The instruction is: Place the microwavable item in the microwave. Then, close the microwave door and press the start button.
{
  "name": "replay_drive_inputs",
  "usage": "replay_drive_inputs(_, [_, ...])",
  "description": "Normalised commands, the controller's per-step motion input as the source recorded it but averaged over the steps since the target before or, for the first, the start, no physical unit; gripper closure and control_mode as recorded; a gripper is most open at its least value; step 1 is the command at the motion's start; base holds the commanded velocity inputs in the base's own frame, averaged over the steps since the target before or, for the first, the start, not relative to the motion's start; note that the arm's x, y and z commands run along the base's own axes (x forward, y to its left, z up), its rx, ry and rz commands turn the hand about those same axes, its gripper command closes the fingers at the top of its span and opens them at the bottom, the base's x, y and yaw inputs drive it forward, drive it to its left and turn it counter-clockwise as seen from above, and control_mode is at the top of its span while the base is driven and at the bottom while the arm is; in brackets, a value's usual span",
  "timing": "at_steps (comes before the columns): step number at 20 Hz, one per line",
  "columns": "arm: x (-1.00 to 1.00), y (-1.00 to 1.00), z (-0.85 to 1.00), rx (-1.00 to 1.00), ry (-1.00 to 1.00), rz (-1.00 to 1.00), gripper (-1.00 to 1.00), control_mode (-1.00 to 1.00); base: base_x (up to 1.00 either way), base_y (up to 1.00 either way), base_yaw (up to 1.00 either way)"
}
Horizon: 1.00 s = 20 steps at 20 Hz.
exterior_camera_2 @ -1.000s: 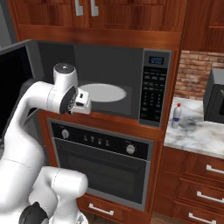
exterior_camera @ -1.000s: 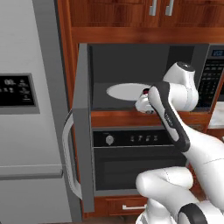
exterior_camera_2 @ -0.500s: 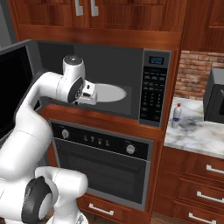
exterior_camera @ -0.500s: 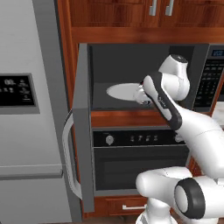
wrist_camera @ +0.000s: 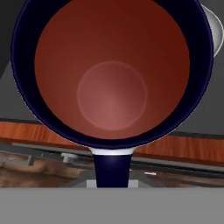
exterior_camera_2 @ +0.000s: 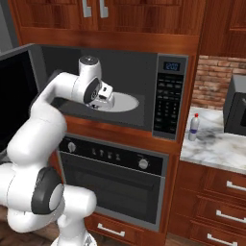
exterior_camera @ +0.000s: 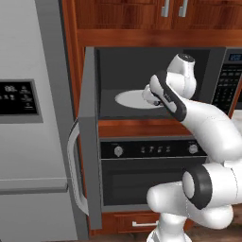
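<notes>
Left base view: the microwave (exterior_camera: pixel 156 82) stands open, the microwave door (exterior_camera: pixel 90 137) swung out toward 9 o'clock with its bar handle edge-on. The arm reaches into the cavity; the gripper (exterior_camera: pixel 150 97) sits at the 3 o'clock edge of the white turntable (exterior_camera: pixel 132 99). The step in hand is the first one, carrying the item in.

Right base view: the gripper (exterior_camera_2: pixel 106 100) hangs just above the turntable (exterior_camera_2: pixel 122 102), at its 9 o'clock side. The cup itself is too hidden by the hand to make out.

Hand view: the cup (wrist_camera: pixel 111 70) fills the frame, its dark red inside facing the camera, so its long axis runs along the gripper's own line, mouth toward the wrist. What looks like its dark handle juts from the rim at 6 o'clock; the gripper is clenched on the cup.

Next, I judge, it must lower, settle the cup on the turntable and let go before withdrawing.
</notes>
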Motion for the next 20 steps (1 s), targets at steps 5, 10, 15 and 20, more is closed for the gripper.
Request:
replay_drive_inputs(5, [0.60, -0.06, -0.14, 0.00, 0.09, -0.04, 1.00, -1.00, 0.00, 0.00, 0.00])
replay_drive_inputs(10, [0.56, 0.00, -0.29, 0.00, 0.11, 0.00, 1.00, -1.00, 0.00, 0.00, 0.00])
replay_drive_inputs(15, [0.46, 0.00, -0.28, 0.00, 0.09, 0.00, 1.00, -1.00, 0.00, 0.00, 0.00])
replay_drive_inputs(20, [0.21, -0.02, -0.12, 0.00, 0.01, 0.00, 1.00, -1.00, 0.00, 0.00, 0.00])
